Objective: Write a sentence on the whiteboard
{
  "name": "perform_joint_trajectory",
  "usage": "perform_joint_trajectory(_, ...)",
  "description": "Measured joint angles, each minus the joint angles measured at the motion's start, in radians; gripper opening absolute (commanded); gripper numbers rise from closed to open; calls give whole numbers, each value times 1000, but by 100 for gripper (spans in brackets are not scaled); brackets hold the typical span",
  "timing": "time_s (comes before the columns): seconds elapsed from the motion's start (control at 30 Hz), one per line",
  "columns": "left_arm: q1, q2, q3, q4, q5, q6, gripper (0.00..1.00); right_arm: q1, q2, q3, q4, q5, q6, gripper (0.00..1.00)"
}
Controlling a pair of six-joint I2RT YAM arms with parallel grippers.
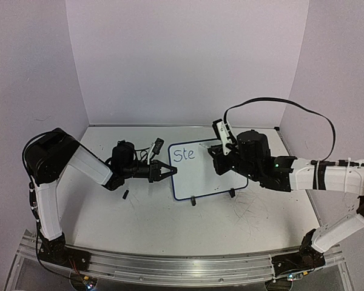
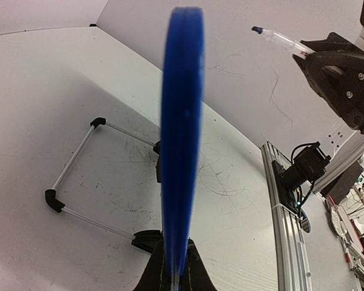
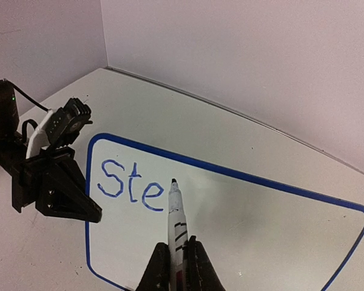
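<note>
while unfinished, shows sentence (image 3: 130, 189) as "ste" left of marker (image 3: 175, 209) tip, clamped in right gripper (image 3: 177, 264). leaves bare whiteboard (image 3: 261, 230) rightward; pinches its left edge with left gripper (image 1: 171, 171).

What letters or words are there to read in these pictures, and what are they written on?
"Ste": blue handwritten letters near the top left corner of the whiteboard.
Marker: only black bands on its white body, no words to read.
Nothing else in the three views carries readable text.
</note>
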Motion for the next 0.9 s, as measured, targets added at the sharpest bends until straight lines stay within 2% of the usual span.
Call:
perform_joint_trajectory(0.23, 0, -2, 0, -3, 0, 2, 0, -18, 90, 14, 1, -31, -32, 0)
perform_joint_trajectory(0.9, -1, -6, 0, -11, 0, 8, 0, -18, 116, 45, 25, -12, -51, 0)
